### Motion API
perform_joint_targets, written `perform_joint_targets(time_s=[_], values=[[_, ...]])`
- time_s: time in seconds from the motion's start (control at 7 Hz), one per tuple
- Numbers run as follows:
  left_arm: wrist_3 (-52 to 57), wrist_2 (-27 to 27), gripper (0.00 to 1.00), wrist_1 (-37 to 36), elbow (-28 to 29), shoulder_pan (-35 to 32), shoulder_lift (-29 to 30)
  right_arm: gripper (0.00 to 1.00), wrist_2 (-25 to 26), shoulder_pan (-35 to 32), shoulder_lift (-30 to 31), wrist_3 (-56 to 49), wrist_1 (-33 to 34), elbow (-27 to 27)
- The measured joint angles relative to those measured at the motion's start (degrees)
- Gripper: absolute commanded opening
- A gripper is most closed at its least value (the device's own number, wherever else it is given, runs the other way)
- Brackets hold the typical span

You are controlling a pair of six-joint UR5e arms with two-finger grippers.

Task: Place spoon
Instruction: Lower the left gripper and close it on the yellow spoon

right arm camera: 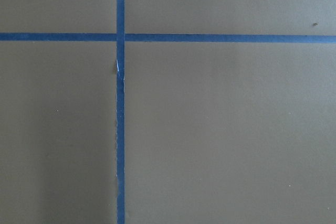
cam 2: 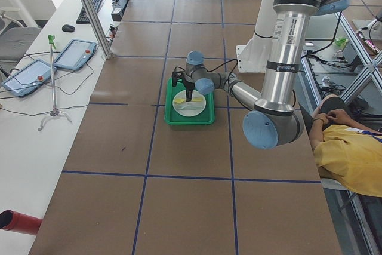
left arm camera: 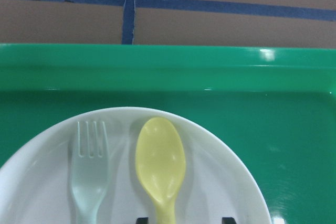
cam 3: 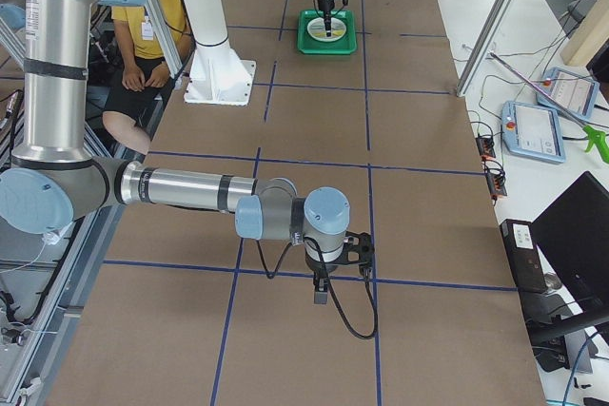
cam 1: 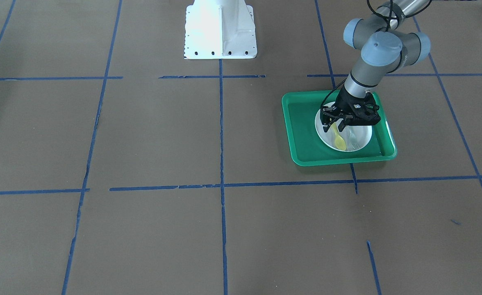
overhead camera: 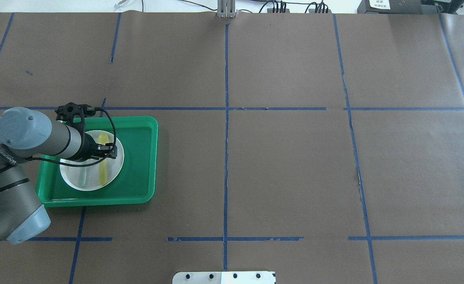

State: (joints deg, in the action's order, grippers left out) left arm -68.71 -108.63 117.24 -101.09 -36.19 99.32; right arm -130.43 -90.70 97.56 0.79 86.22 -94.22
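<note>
The yellow spoon (left arm camera: 160, 166) lies flat on the white plate (left arm camera: 220, 182), bowl towards the tray's far rim, beside a pale grey-green fork (left arm camera: 89, 177). The plate sits in the green tray (cam 1: 302, 135). My left gripper (cam 1: 333, 125) hangs just over the plate, open, its fingertips (left arm camera: 227, 219) standing apart on either side of the spoon's handle. In the overhead view the spoon (overhead camera: 103, 169) shows under the left gripper (overhead camera: 111, 152). My right gripper (cam 3: 324, 284) shows only in the exterior right view, low over bare table; I cannot tell whether it is open or shut.
The tray (overhead camera: 137, 157) lies on brown paper with blue tape lines. The white robot base (cam 1: 219, 30) stands at mid-table. A person in yellow (cam 2: 352, 153) sits beside the table.
</note>
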Motion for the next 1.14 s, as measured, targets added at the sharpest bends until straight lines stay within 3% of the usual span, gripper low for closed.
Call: perform_joint_targets(time_s=[0.14,0.29,0.43,1.14], values=[[-0.19,0.0,0.49,-0.05,0.42,0.13,0.0,1.0,0.0,0.0,0.0,0.0,0.0,0.0],[-0.23,0.0,0.31,-0.07,0.73,0.17,-0.01,1.0,0.0,0.0,0.0,0.0,0.0,0.0],[-0.22,-0.01,0.0,-0.1,0.86,0.21,-0.04,1.0,0.0,0.0,0.0,0.0,0.0,0.0],[0.18,-0.26,0.0,-0.19,-0.5,-0.46,-0.67,1.0,0.0,0.0,0.0,0.0,0.0,0.0]])
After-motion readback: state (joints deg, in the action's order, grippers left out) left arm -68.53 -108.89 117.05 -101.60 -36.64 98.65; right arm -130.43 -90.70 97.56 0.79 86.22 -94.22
